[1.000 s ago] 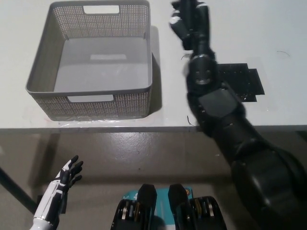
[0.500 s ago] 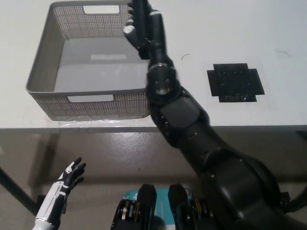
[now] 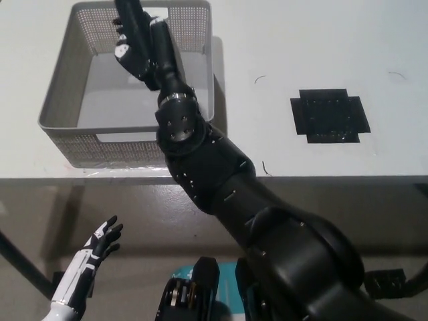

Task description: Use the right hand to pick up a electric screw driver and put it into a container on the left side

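At upper left, the black right hand (image 3: pixel 137 41) hangs over the grey mesh basket (image 3: pixel 59 107), fingers curled around a dark object, presumably the electric screwdriver (image 3: pixel 127 8). The white left hand (image 3: pixel 93 253) rests open, lower left.

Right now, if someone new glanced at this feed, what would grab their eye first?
The big black right arm, sweeping from the bottom right across the table edge, with the right hand over the grey mesh basket at the upper left; its grip cannot be made out. Next, the black patch lying on the white table at the right. The white left hand rests open, low at the lower left, below the table.
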Available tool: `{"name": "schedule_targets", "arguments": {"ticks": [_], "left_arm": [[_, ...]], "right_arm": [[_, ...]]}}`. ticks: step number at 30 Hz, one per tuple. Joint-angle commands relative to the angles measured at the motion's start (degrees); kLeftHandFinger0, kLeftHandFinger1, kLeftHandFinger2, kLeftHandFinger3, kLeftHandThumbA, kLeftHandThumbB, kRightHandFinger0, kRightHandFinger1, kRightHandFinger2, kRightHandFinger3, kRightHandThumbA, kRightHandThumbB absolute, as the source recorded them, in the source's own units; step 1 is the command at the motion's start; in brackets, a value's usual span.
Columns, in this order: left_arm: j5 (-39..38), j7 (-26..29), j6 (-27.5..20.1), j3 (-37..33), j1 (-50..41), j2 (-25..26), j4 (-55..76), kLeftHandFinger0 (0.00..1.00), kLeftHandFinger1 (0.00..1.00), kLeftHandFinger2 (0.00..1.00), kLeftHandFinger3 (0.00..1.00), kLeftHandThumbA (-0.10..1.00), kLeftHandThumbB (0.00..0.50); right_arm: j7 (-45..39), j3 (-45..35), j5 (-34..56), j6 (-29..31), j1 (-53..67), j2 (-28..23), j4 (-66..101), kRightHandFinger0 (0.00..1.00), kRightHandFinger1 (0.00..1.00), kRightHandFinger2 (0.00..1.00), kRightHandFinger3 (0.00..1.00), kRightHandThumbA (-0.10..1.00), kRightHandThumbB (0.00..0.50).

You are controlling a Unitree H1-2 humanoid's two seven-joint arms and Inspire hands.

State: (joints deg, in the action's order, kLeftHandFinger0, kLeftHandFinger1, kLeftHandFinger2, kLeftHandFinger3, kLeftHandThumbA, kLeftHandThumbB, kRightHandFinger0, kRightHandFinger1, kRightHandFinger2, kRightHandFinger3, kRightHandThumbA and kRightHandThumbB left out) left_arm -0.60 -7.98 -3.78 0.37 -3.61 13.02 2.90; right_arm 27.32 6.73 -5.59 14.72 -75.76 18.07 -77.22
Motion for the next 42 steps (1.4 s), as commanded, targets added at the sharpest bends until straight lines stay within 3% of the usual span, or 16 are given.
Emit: {"name": "schedule_targets", "arguments": {"ticks": [1, 11, 18, 22, 25, 27, 28, 29, 30, 31, 32, 34, 35, 36, 37, 42], "left_arm": [[1.23, -1.18, -0.23, -0.65, 0.60, 1.56, 2.28, 1.00, 1.00, 1.00, 1.00, 1.00, 0.208], [-0.55, -3.37, 1.63, -1.03, 1.82, 2.43, 3.45, 1.00, 1.00, 1.00, 1.00, 1.00, 0.178], [0.01, -4.74, 2.59, -1.75, 3.13, 3.40, 4.00, 1.00, 1.00, 1.00, 1.00, 1.00, 0.151], [1.25, -5.00, 2.70, -2.73, 3.53, 3.76, 4.35, 1.00, 1.00, 1.00, 1.00, 1.00, 0.139], [1.61, -5.12, 2.57, -3.39, 3.76, 3.91, 4.31, 1.00, 1.00, 1.00, 1.00, 1.00, 0.150], [2.79, -5.05, 2.29, -3.77, 3.93, 4.02, 4.36, 1.00, 1.00, 1.00, 1.00, 1.00, 0.165], [2.94, -5.16, 2.62, -3.87, 3.96, 4.08, 4.59, 1.00, 1.00, 1.00, 1.00, 1.00, 0.164], [2.96, -5.27, 2.97, -3.92, 4.00, 4.10, 4.82, 1.00, 1.00, 1.00, 1.00, 1.00, 0.162], [2.96, -5.41, 3.41, -3.98, 3.97, 4.10, 5.16, 1.00, 1.00, 1.00, 1.00, 1.00, 0.164], [2.78, -5.53, 3.51, -3.94, 3.99, 4.14, 5.15, 1.00, 1.00, 1.00, 1.00, 1.00, 0.166], [2.74, -5.61, 4.09, -3.90, 4.02, 4.20, 5.38, 1.00, 1.00, 1.00, 1.00, 1.00, 0.178], [2.40, -5.84, 4.68, -3.83, 4.13, 4.18, 5.53, 1.00, 1.00, 1.00, 1.00, 1.00, 0.189], [2.43, -6.12, 4.85, -3.91, 4.15, 4.34, 5.49, 1.00, 1.00, 1.00, 1.00, 1.00, 0.198], [2.44, -6.31, 5.01, -3.98, 4.24, 4.42, 5.43, 1.00, 1.00, 1.00, 1.00, 1.00, 0.213], [2.39, -6.46, 5.30, -4.01, 4.28, 4.45, 5.43, 1.00, 1.00, 1.00, 1.00, 1.00, 0.228], [2.33, -6.86, 5.21, -4.13, 4.54, 4.42, 5.23, 1.00, 1.00, 1.00, 1.00, 1.00, 0.221]], "right_arm": [[0.01, 0.63, -1.42, 0.61, -3.96, -0.23, -0.65, 0.00, 0.21, 0.69, 0.69, -0.10, 0.085], [-2.22, 2.79, -2.67, -3.03, -1.47, -2.82, -3.28, 0.00, 0.38, 0.79, 0.79, -0.10, 0.129], [-2.59, 7.72, -6.32, -8.05, -2.90, -5.27, -3.49, 0.00, 0.33, 0.77, 0.76, -0.10, 0.213], [-2.84, 10.80, -8.68, -10.91, -4.00, -6.43, -3.29, 0.00, 0.32, 0.77, 0.71, -0.10, 0.213], [-5.26, 14.06, -11.00, -12.49, -6.21, -7.92, -2.86, 0.01, 0.35, 0.82, 0.85, -0.10, 0.184], [-10.54, 16.59, -12.50, -14.34, -9.00, -9.26, -2.58, 0.20, 0.55, 0.93, 0.99, -0.10, 0.192], [-11.55, 17.15, -12.60, -15.00, -9.68, -9.57, -2.42, 0.19, 0.48, 0.71, 0.91, -0.10, 0.202], [-12.23, 17.37, -12.58, -15.40, -10.28, -9.80, -2.21, 0.17, 0.44, 0.63, 0.81, -0.10, 0.208], [-12.58, 17.30, -12.34, -16.40, -11.14, -9.84, -1.99, 0.07, 0.33, 0.47, 0.55, -0.10, 0.241], [-12.72, 17.31, -12.28, -16.93, -11.38, -9.81, -1.93, 0.01, 0.27, 0.40, 0.40, -0.10, 0.244], [-13.60, 17.40, -12.33, -17.80, -11.96, -9.79, -1.79, 0.03, 0.26, 0.39, 0.40, 0.06, 0.247], [-16.75, 17.05, -11.87, -18.91, -12.52, -9.81, -1.57, 0.38, 0.56, 0.68, 0.88, 0.34, 0.302], [-18.85, 16.68, -11.47, -19.87, -12.56, -9.71, -1.36, 0.56, 0.77, 0.93, 1.00, 0.46, 0.362], [-19.48, 16.53, -11.41, -20.21, -12.35, -9.79, -1.03, 0.82, 1.00, 1.00, 1.00, 0.55, 0.380], [-20.21, 16.42, -11.38, -20.56, -12.08, -9.80, -0.52, 1.00, 1.00, 1.00, 1.00, 0.59, 0.397], [-20.44, 16.22, -11.69, -20.83, -10.67, -10.09, 0.94, 1.00, 1.00, 1.00, 1.00, 0.65, 0.349]]}}
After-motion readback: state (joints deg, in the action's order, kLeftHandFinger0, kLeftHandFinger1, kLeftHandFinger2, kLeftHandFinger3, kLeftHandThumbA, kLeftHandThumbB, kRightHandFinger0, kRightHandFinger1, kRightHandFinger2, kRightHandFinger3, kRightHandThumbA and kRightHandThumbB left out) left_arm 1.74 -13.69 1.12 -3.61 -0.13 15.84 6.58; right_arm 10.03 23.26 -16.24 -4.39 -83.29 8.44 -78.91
